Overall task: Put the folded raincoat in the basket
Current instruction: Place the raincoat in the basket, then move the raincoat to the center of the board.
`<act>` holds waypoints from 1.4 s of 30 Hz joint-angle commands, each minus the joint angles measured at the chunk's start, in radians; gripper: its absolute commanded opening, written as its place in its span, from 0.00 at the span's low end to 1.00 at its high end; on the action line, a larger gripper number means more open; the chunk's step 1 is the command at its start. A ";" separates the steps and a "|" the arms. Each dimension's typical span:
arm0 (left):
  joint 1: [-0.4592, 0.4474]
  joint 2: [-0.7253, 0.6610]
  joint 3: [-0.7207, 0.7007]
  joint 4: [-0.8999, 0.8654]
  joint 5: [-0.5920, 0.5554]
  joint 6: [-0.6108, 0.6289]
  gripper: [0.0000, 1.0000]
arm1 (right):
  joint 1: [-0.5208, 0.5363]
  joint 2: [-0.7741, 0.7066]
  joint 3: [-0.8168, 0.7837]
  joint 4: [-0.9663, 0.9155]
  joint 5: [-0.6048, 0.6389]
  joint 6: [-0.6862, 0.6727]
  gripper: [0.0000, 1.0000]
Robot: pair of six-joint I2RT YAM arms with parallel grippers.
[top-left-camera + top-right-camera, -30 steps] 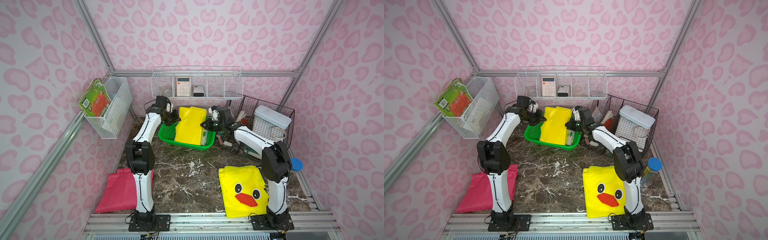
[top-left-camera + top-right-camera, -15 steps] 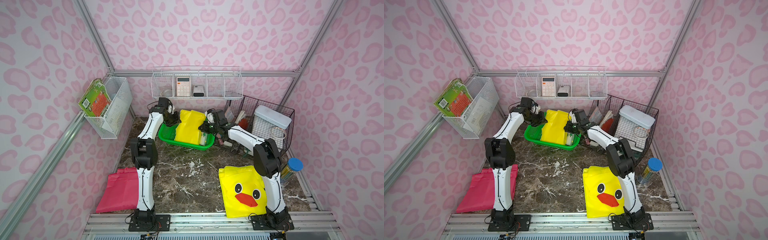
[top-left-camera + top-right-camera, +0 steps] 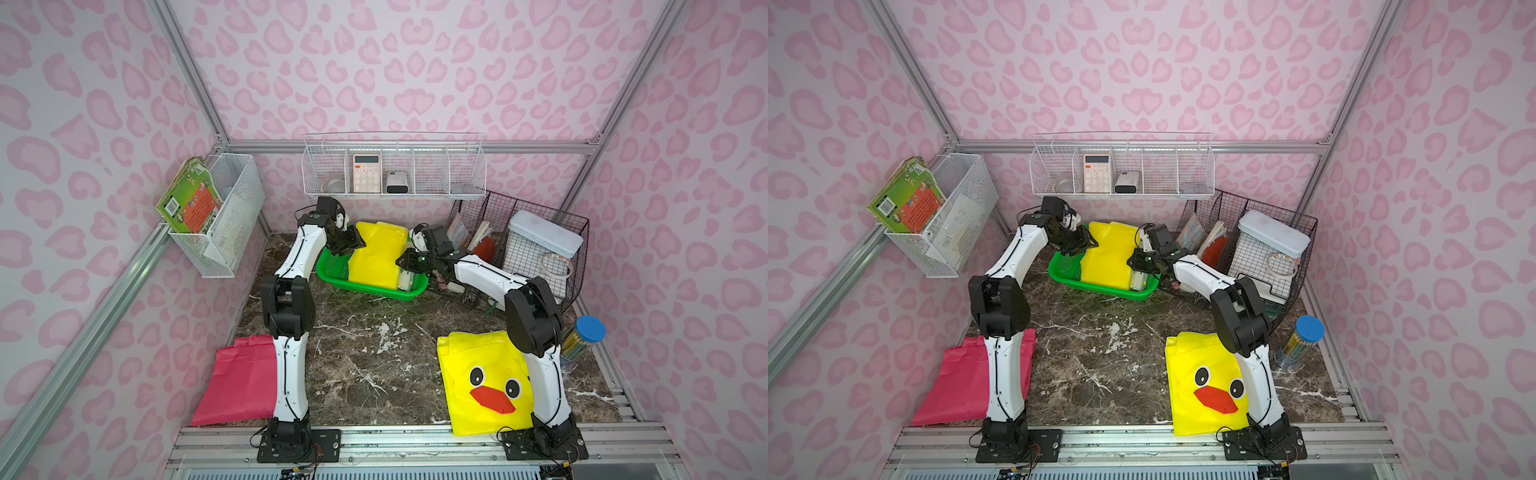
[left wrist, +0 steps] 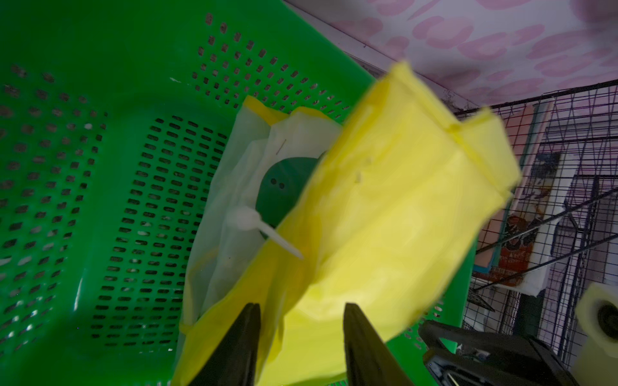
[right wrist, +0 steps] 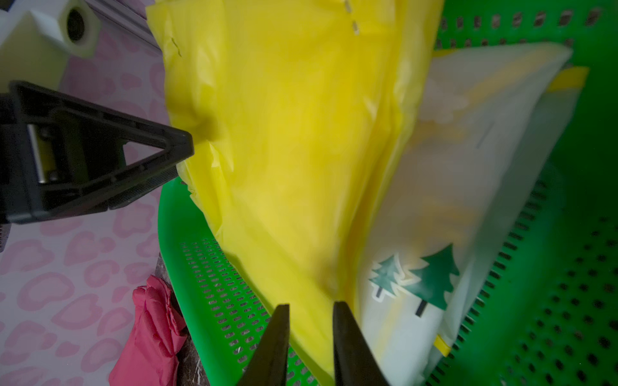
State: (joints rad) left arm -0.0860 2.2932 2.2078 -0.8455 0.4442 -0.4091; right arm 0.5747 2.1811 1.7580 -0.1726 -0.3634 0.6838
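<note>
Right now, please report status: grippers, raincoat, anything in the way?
Left gripper open, right gripper open, one at each side of the raincoat. Raincoat in basket, far end raised above rim. White tree-print packet beneath it.

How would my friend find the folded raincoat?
Look under the white wire shelf on the back wall: a green basket sits there. The raincoat is the plain yellow bundle in it; the other yellow one, in front, has a duck face.
</note>
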 commanded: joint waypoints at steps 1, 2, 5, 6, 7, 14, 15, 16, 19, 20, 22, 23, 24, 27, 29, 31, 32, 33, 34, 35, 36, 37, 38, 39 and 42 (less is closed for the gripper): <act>0.002 -0.033 0.002 -0.004 -0.015 0.021 0.62 | -0.003 -0.009 0.015 -0.024 0.018 -0.019 0.39; 0.001 -0.041 0.001 -0.004 -0.020 0.022 0.65 | -0.003 -0.010 0.015 -0.025 0.022 -0.020 0.42; 0.001 -0.062 0.001 -0.009 -0.025 0.033 0.80 | -0.002 -0.022 0.015 -0.031 0.032 -0.027 0.46; 0.002 -0.067 0.001 -0.013 -0.028 0.036 0.83 | -0.003 -0.027 0.015 -0.031 0.033 -0.029 0.47; 0.001 -0.074 0.000 -0.018 -0.036 0.038 0.84 | -0.003 -0.033 0.013 -0.031 0.036 -0.030 0.48; -0.014 -0.114 -0.039 0.006 -0.016 0.046 0.87 | -0.003 -0.027 0.067 -0.041 0.038 -0.038 0.54; -0.020 -0.116 -0.043 0.004 -0.016 0.046 0.87 | -0.001 -0.014 0.088 -0.050 0.032 -0.039 0.54; -0.025 -0.121 -0.052 0.006 -0.019 0.048 0.87 | 0.000 0.004 0.107 -0.055 0.024 -0.040 0.54; -0.038 -0.146 -0.097 0.019 -0.028 0.048 0.87 | 0.009 0.063 0.174 -0.071 0.003 -0.038 0.54; -0.039 -0.162 -0.124 0.034 -0.030 0.044 0.87 | 0.013 0.088 0.204 -0.081 -0.006 -0.035 0.53; -0.039 -0.198 -0.182 0.064 -0.038 0.030 0.87 | 0.021 0.145 0.264 -0.097 -0.021 -0.034 0.53; -0.039 -0.219 -0.212 0.084 -0.041 0.024 0.87 | 0.025 0.175 0.301 -0.111 -0.025 -0.031 0.53; -0.038 -0.234 -0.234 0.099 -0.042 0.017 0.87 | 0.028 0.202 0.333 -0.123 -0.030 -0.027 0.53; -0.039 -0.267 -0.285 0.116 -0.043 0.007 0.87 | 0.030 0.283 0.419 -0.167 -0.022 -0.008 0.53; -0.039 -0.287 -0.313 0.124 -0.037 0.000 0.87 | 0.025 0.320 0.445 -0.189 -0.005 0.006 0.53; -0.040 -0.306 -0.338 0.136 -0.027 -0.005 0.87 | 0.021 0.336 0.452 -0.200 0.003 0.017 0.53; -0.042 -0.314 -0.350 0.142 -0.021 -0.007 0.87 | 0.019 0.338 0.451 -0.200 0.000 0.021 0.54; -0.044 -0.324 -0.357 0.146 -0.017 -0.008 0.87 | 0.018 0.336 0.452 -0.199 -0.003 0.022 0.54; -0.045 -0.331 -0.364 0.147 -0.013 -0.008 0.87 | 0.017 0.332 0.454 -0.198 -0.003 0.020 0.54; -0.047 -0.341 -0.370 0.152 -0.007 -0.010 0.87 | 0.017 0.325 0.456 -0.196 -0.007 0.017 0.54; -0.049 -0.347 -0.373 0.152 -0.001 -0.010 0.87 | 0.017 0.319 0.461 -0.195 -0.013 0.011 0.54; -0.052 -0.357 -0.376 0.153 0.005 -0.010 0.87 | 0.017 0.310 0.468 -0.196 -0.022 0.006 0.54; -0.055 -0.367 -0.379 0.153 0.012 -0.010 0.87 | 0.017 0.299 0.476 -0.199 -0.032 -0.001 0.54; -0.059 -0.377 -0.384 0.152 0.020 -0.007 0.87 | 0.017 0.287 0.482 -0.201 -0.044 -0.011 0.54; -0.073 -0.430 -0.428 0.155 0.038 0.001 0.87 | 0.021 0.224 0.483 -0.212 -0.067 -0.042 0.54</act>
State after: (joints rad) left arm -0.1516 1.8965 1.8019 -0.6998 0.4465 -0.4164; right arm 0.5915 2.4519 2.2276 -0.3836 -0.3996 0.6788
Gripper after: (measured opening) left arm 0.874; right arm 0.541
